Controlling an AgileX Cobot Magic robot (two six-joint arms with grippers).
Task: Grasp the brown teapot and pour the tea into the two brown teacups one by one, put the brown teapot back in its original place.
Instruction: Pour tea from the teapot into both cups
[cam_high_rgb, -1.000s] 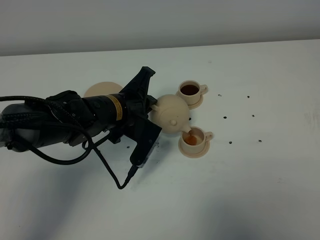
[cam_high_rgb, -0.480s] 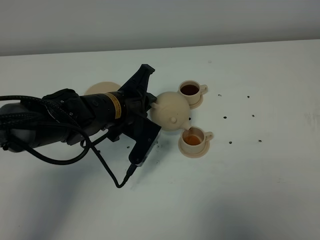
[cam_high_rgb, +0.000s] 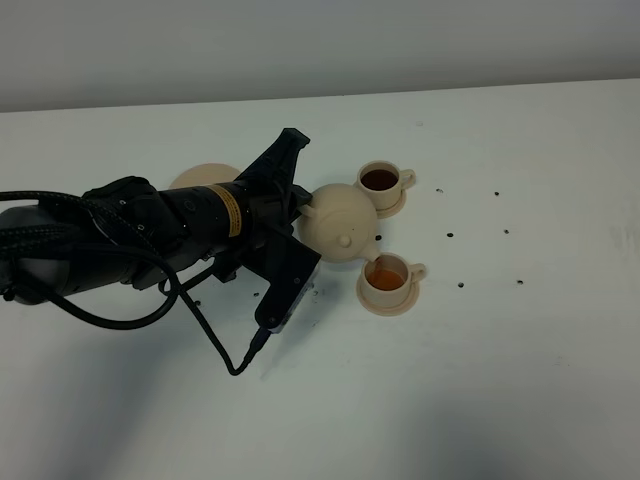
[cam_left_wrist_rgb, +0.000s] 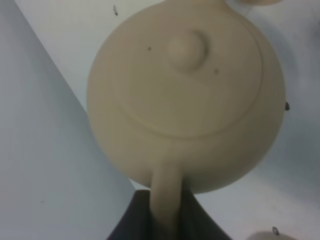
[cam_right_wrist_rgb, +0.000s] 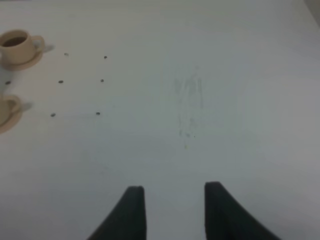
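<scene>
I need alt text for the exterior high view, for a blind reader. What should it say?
The left gripper holds the brown teapot tilted, its spout over the nearer teacup, which holds amber tea. The farther teacup holds darker tea, and a round saucer lies behind the arm.

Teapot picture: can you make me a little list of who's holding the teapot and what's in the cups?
pot: brown teapot, lifted and tilted
holder: left gripper, shut on the pot's handle
under the spout: near teacup, orange-brown tea inside, on its saucer
other cup: far teacup, dark tea inside, on its saucer
pot's spot: big saucer, nothing on the part that shows
other hand: right gripper, open, holding nothing
</scene>
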